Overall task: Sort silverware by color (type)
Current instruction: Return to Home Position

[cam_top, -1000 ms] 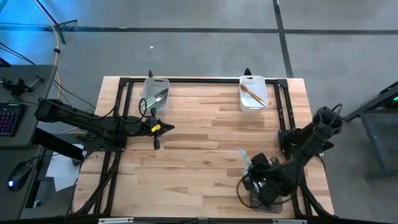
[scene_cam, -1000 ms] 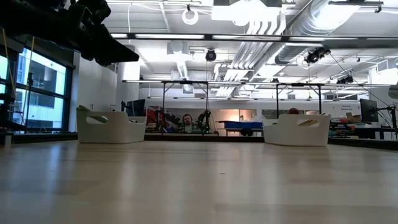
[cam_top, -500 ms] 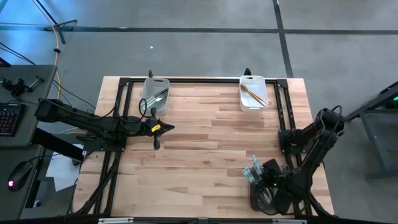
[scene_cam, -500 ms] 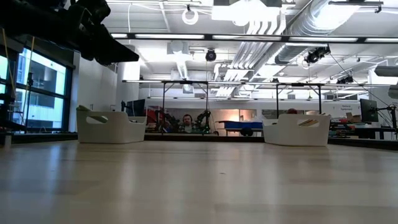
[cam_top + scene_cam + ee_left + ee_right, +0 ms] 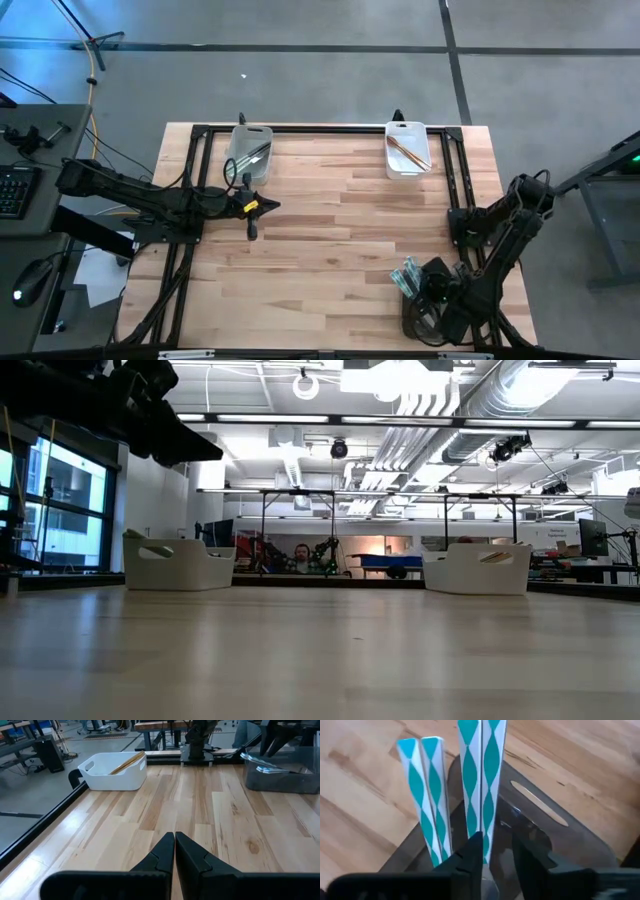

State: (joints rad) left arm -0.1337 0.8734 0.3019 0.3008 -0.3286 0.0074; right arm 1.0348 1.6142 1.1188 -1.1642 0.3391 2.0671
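1. The gray bin [image 5: 251, 128], white bin [image 5: 406, 125] and dark bin [image 5: 570, 840] were kept well apart, seemingly one finish each.
2. The right gripper [image 5: 496, 847] was held parted over the dark bin, nothing clasped; the left gripper [image 5: 175, 851], closed and empty, was parked near the gray bin.
3. Teal silverware [image 5: 481, 775] was stood inside the dark bin, judged delivered.

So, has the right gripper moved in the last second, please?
Yes: in the high view the right gripper shifted toward the table's bottom-right corner, away from the white bin. The left gripper waits mid-left.

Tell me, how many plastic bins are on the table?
3. A gray bin at the top-left of the table in the high view, a white bin at top-right, and a dark bin at bottom-right, partly hidden under the right arm.
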